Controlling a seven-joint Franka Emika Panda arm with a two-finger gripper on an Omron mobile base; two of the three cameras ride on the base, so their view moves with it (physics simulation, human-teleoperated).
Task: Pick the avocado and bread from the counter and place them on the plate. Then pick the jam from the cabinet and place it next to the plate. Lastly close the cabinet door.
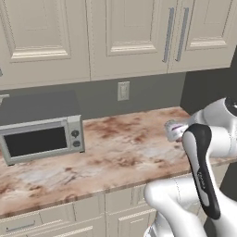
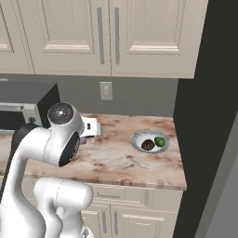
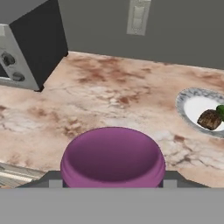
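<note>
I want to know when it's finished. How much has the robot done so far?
The bread and avocado already sit on the plate. The gripper is holding the purple jam above the counter; it must go on the plate. The cabinet doors in view look shut.

Light around me is even and soft, no glare. A dim shadow sits under the cabinet (image 1: 129, 37). Everything renders sharp, a little grainy, edges undistorted.

— What sits on the counter (image 1: 120, 152)?
— A silver toaster oven (image 1: 42, 139) at the left, against the grey wall.
— And above?
— The cabinet (image 1: 134, 37), its doors shut, grey bar handles (image 1: 176, 34) side by side.
</note>
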